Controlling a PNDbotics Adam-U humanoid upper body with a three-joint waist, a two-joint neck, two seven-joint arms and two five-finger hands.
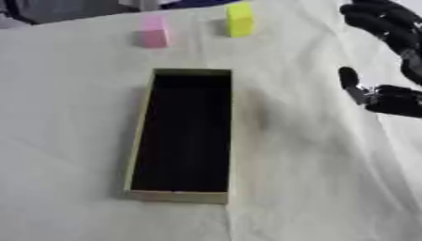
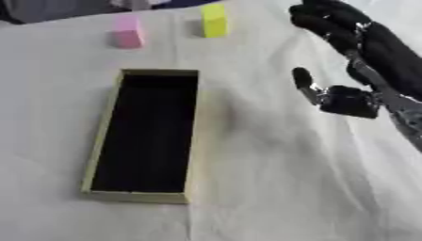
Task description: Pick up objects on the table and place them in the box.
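Cloth, pale and wrinkled, covers the whole worktop [image 1: 329,197]. Nearest the camera on it lies a long, shallow rectangular box [image 1: 138,150] with tan cardboard walls and a dark interior, its long side running away from the viewer. Nothing can be made out on its dark floor.

Off to the right of the box, the robot's black right hand [image 2: 375,47] hangs above the cloth, well apart from the box wall. Its fingers [image 2: 326,21] are spread and only gently bent, the thumb [image 2: 303,84] sticking out on its own towards the box; it holds nothing and touches nothing. In the left eye view the picture edge cuts most of the hand off; in the right eye view the wrist runs out of the frame. The left hand shows in neither view.

Farther back, past the far end of the box, a pink rectangular block [image 1: 153,32] stands upright on the cloth. Just to its right and slightly farther away stands a yellow rectangular block [image 1: 240,20], also upright, the two apart from each other. At the far edge, dark shapes are cut off and too blurred to identify.
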